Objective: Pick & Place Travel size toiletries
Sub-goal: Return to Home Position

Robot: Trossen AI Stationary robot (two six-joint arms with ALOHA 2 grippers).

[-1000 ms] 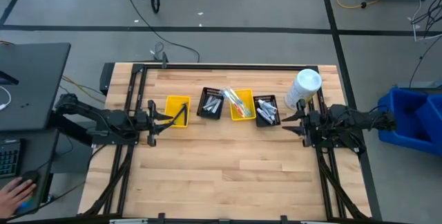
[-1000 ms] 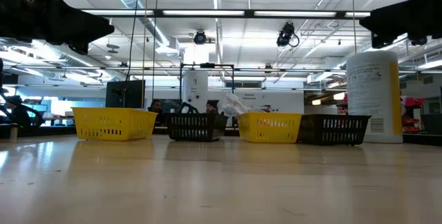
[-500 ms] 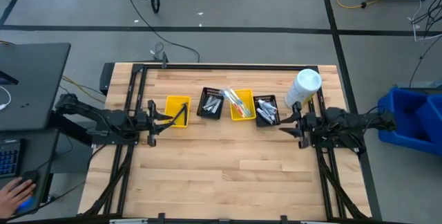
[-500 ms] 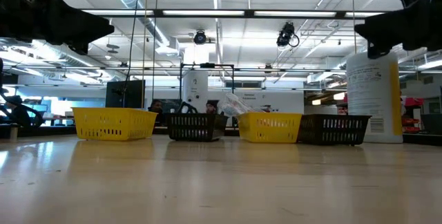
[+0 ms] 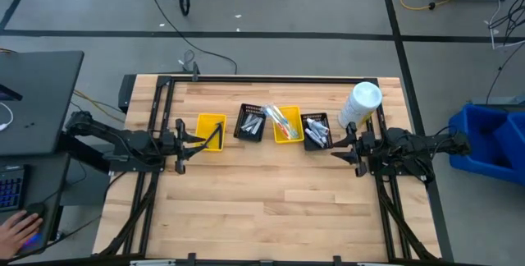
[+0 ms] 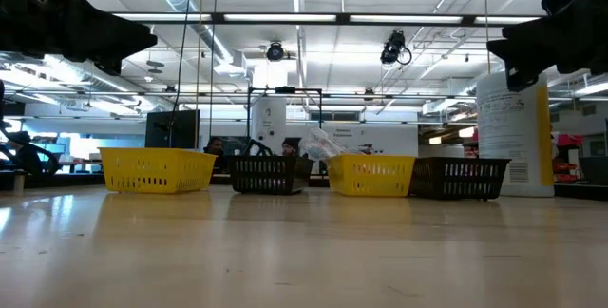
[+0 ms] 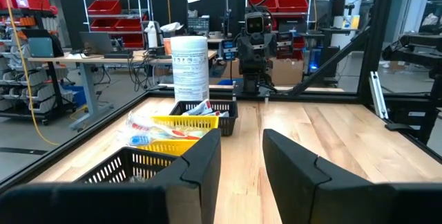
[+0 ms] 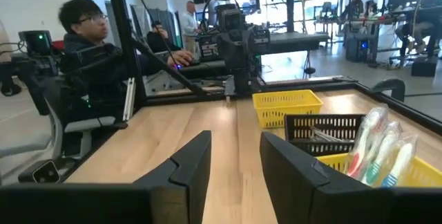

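Observation:
Four small bins stand in a row across the table's far half. The toiletries lie in all four of them. Toothbrushes (image 5: pixel 283 121) fill the second yellow bin (image 5: pixel 287 137). White-blue tubes (image 5: pixel 316 130) lie in the right black bin, and grey items (image 5: pixel 252 123) in the left black bin. My left gripper (image 5: pixel 194 140) hovers open at the left yellow bin's (image 5: pixel 210 126) near side and holds nothing. My right gripper (image 5: pixel 341 145) hovers open just right of the right black bin (image 5: pixel 317 144). In the right wrist view the toothbrushes (image 8: pixel 376 148) stand beside my open fingers.
A big white bottle (image 5: pixel 362 103) stands upright at the far right, just behind my right arm. A dark frame (image 5: pixel 271 78) runs along the table's far edge. A person (image 8: pixel 83 51) sits beyond the table's left side. Bare wood (image 5: pixel 271 200) covers the near half.
My right gripper has moved a little toward the table's left, closer to the right black bin, staying open. The left arm and the bins have kept still.

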